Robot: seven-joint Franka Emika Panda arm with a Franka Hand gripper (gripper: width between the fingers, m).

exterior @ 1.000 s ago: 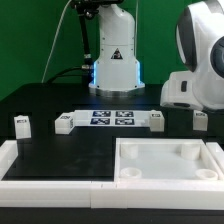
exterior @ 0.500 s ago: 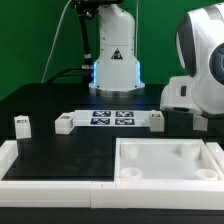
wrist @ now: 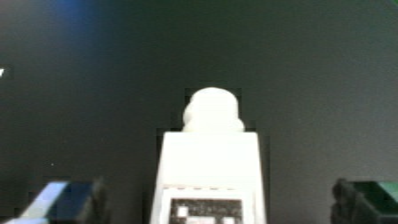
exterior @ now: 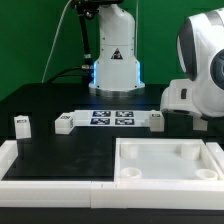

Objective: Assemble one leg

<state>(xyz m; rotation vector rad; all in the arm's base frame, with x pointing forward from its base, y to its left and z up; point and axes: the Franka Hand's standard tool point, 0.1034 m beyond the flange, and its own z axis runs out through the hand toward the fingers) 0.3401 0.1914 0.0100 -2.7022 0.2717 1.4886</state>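
In the wrist view a white leg [wrist: 210,150] with a rounded peg end and a black-and-white tag on its face lies on the black table. It sits between my two fingertips [wrist: 64,200], which stand wide on either side without touching it. My gripper [wrist: 214,205] is open. In the exterior view my arm [exterior: 196,92] hangs low at the right and partly hides this leg. Other legs show there: one at the far left [exterior: 20,124], one by the marker board's left end [exterior: 63,122] and one by its right end [exterior: 157,120].
The marker board [exterior: 112,119] lies mid-table. The large white tray [exterior: 170,175] with round corner sockets sits at the front right. A white frame [exterior: 50,165] lies at the front left. The robot base [exterior: 115,65] stands behind.
My arm has come down at the exterior view's right. The leg that showed under it is now partly covered by the wrist.
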